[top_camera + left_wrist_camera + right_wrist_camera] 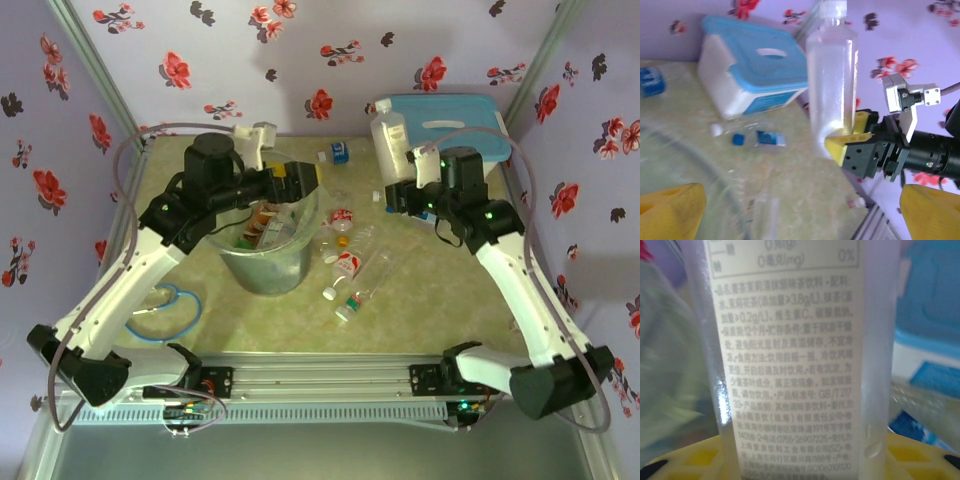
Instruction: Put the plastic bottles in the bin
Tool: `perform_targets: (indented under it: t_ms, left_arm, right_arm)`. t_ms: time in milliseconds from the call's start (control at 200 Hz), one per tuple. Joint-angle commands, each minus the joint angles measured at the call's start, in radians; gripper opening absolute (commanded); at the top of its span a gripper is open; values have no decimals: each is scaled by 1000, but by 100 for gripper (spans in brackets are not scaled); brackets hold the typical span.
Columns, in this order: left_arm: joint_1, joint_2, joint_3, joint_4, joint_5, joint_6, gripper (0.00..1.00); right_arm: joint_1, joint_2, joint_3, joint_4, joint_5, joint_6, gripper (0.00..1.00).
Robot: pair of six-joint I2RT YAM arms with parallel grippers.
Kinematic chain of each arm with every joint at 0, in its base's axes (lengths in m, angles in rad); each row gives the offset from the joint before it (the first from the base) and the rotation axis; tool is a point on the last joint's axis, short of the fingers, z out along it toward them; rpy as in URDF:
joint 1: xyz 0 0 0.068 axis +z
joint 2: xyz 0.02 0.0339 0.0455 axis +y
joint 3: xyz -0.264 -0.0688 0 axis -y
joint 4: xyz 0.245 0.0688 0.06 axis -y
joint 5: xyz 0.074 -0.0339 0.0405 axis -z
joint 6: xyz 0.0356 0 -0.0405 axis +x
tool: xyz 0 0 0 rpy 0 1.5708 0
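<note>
Seen from above: left hand (303,182) poised over the bin (262,270), fingers spread as wide as they go, nothing held. Right hand (395,190) near the white box with a light-blue lid (455,112), closed on the lower part of a tall clear bottle (388,130) held upright, white cap on top, well apart from the bin. Several small bottles (347,262) lying on the tabletop (440,300) between bin and right arm; what look like more already inside the bin.

From the left wrist: own yellow fingers (670,210) at both lower corners, wide gap, empty. Beyond, the tall clear bottle pinched just above its base by the right hand's yellow pads (842,145). A small blue-capped bottle (760,139) flat on the tabletop in front of the box.

From the right wrist: printed label (790,365) close up, bottle body seated between the yellow fingers (685,462).

Judging by looks: seems empty, so light; thin, smooth walls likely to dent and slip under a hard squeeze. Better to grip the straight labelled body than the neck; gripped this low, expect the top to sway
</note>
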Motion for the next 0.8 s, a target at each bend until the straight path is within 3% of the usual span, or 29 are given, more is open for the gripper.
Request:
perform_targets:
  t_ms: [0, 305, 500, 795]
  left_arm:
    - [-41, 54, 68, 96, 53, 20, 100]
    - [-58, 131, 80, 271, 42, -51, 100]
    - [-87, 194, 154, 193, 1, -8, 100]
    - [-93, 203, 167, 191, -11, 10, 71]
  right_arm:
    - [71, -18, 7, 176, -25, 166, 47]
    - [245, 20, 56, 253, -33, 155, 47]
    - [299, 48, 82, 255, -35, 142, 47]
    - [309, 57, 76, 265, -31, 137, 47]
